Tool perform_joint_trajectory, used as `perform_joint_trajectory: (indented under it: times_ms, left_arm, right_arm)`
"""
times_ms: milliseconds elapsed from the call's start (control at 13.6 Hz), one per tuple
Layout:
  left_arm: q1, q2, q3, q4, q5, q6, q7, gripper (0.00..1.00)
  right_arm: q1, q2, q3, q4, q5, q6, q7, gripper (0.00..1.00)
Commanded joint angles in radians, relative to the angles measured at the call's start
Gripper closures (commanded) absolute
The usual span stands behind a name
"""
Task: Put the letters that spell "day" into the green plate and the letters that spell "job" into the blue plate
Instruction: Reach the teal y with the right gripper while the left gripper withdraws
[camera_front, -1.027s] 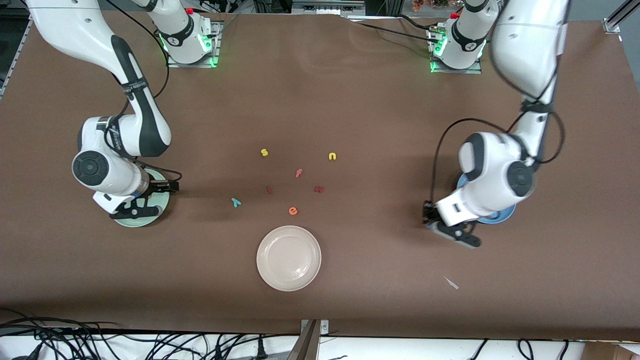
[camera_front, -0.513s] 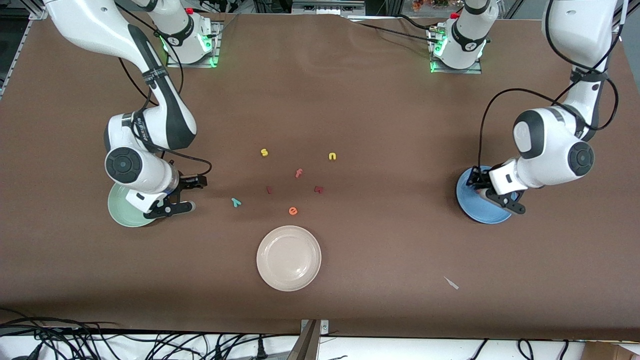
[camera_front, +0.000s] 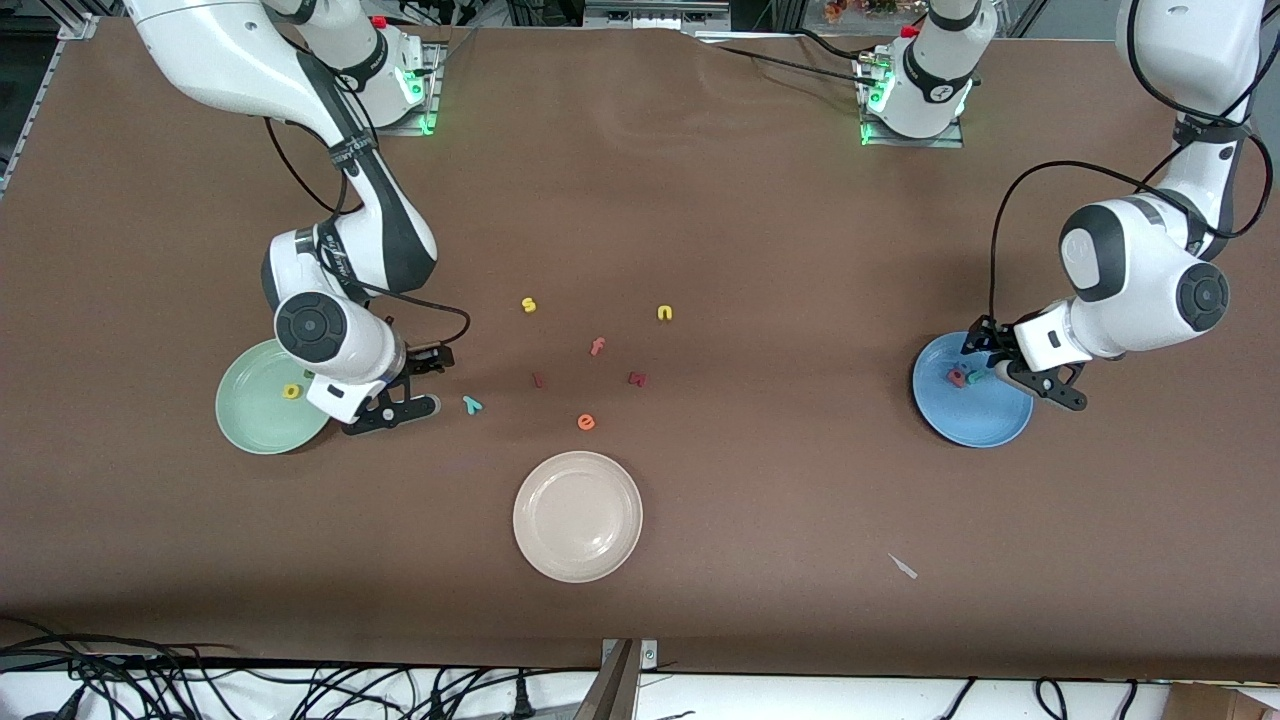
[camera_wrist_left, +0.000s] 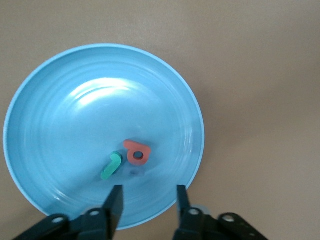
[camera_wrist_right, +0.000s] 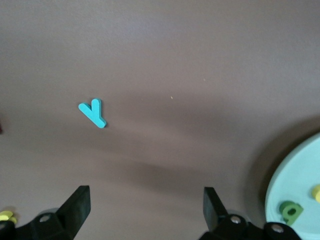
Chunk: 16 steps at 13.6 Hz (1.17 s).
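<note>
The blue plate (camera_front: 985, 420) (camera_wrist_left: 60, 100) lies toward the left arm's end of the table. In it lie a pinkish-red "b" (camera_front: 957, 377) (camera_wrist_left: 137, 152) and a teal "j" (camera_front: 975, 376) (camera_wrist_left: 111, 166). My left gripper (camera_front: 1015, 368) (camera_wrist_left: 148, 200) hangs open over the plate's rim with nothing between its fingers. The green plate (camera_front: 255, 425) (camera_wrist_right: 300, 185) holds a yellow "a" (camera_front: 291, 391) and a dark green "d" (camera_wrist_right: 290, 211). Beside that plate my right gripper (camera_front: 425, 385) (camera_wrist_right: 145, 205) is open and empty, close to the teal "y" (camera_front: 472, 404) (camera_wrist_right: 92, 113) on the table.
Loose letters lie mid-table: yellow "s" (camera_front: 529, 305), yellow "n" (camera_front: 665, 313), red "f" (camera_front: 597, 347), a small red stroke (camera_front: 538, 380), a dark red letter (camera_front: 638, 379), orange "e" (camera_front: 586, 422). A cream-white plate (camera_front: 578, 516) sits nearer the camera.
The left gripper swung in over the blue plate and opened; the red "b" now lies there. The right gripper left the green plate and moved toward the teal "y", staying open.
</note>
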Motion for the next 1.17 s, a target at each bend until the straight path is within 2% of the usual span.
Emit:
perform_joint_trajectory:
  times_ms: [0,73,147,440,587,733,880,1100]
  left_arm:
    - [0.025,-0.028,-0.015,-0.019,0.015,0.009,0.006,0.28]
    - [0.027,-0.031,-0.013,-0.019,0.015,0.009,0.008,0.04]
    - [0.041,-0.042,-0.013,-0.021,0.015,0.008,0.011,0.00]
    - [0.044,-0.083,-0.013,-0.018,0.046,0.008,0.014,0.00]
    - [0.039,-0.085,-0.016,0.034,0.069,0.009,0.012,0.00]
    - [0.036,-0.138,-0.019,0.061,0.184,0.027,-0.001,0.00]
    - [0.042,-0.228,-0.018,0.059,0.161,0.145,-0.003,0.00]
    - [0.038,-0.298,-0.030,0.045,0.144,0.140,-0.004,0.00]
  right_arm:
    - [-0.001,0.018,0.002,0.011,0.007,0.031,-0.038,0.00]
    - [0.000,0.028,0.004,0.009,0.005,0.049,-0.063,0.00]
    - [0.004,0.032,0.005,0.009,0.007,0.069,-0.101,0.00]
    - [0.036,0.066,0.008,0.008,0.007,0.153,-0.147,0.00]
    - [0.042,0.071,0.026,0.003,0.008,0.175,-0.150,0.00]
    - [0.057,0.087,0.028,-0.001,0.004,0.193,-0.160,0.00]
    - [0.059,0.107,0.030,-0.004,0.000,0.232,-0.196,0.00]
    - [0.057,0.120,0.028,-0.005,0.000,0.258,-0.262,0.01]
